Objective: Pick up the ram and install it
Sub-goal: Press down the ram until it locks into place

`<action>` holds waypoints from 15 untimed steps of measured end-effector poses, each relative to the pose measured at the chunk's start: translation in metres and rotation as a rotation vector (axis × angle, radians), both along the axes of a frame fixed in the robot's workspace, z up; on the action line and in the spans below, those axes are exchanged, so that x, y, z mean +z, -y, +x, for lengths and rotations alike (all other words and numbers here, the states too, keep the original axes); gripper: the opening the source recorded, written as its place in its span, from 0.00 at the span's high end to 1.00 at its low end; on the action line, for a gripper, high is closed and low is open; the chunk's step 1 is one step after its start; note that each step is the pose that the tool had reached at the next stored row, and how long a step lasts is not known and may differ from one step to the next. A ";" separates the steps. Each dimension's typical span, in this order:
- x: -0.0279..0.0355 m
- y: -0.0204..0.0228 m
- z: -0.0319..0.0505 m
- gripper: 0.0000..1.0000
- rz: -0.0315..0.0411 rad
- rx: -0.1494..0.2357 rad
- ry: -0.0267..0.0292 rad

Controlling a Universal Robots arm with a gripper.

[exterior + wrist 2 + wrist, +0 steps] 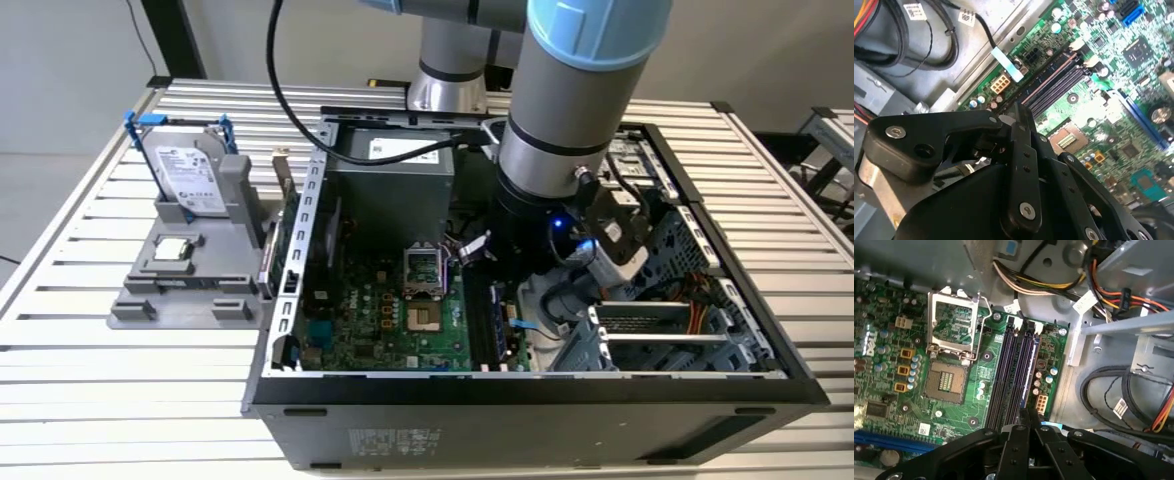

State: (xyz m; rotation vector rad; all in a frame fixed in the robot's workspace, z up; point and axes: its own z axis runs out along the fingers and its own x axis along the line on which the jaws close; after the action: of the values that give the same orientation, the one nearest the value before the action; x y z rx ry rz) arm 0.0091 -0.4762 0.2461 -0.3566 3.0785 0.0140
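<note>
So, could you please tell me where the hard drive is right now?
In the exterior view, the hard drive stands upright in the grey holder on that view's left, outside the computer case, right beside the processor chip.

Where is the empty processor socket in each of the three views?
Exterior view: the processor socket sits on the green motherboard, on the exterior view's left of the arm.
First wrist view: the socket lies beside its opened metal frame.
Second wrist view: the socket lies just beyond the black gripper body.
Shared landmark: the black memory slots alongside it.
</note>
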 end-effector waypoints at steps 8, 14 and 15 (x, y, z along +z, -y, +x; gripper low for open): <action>0.0000 -0.0003 0.0000 1.00 0.0311 0.086 -0.0098; -0.0004 -0.0006 0.0000 1.00 0.0436 0.161 -0.0088; -0.0004 -0.0007 0.0000 1.00 0.0438 0.177 -0.0091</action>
State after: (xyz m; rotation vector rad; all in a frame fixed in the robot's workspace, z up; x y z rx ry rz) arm 0.0091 -0.4756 0.2457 -0.6267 3.0389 0.0889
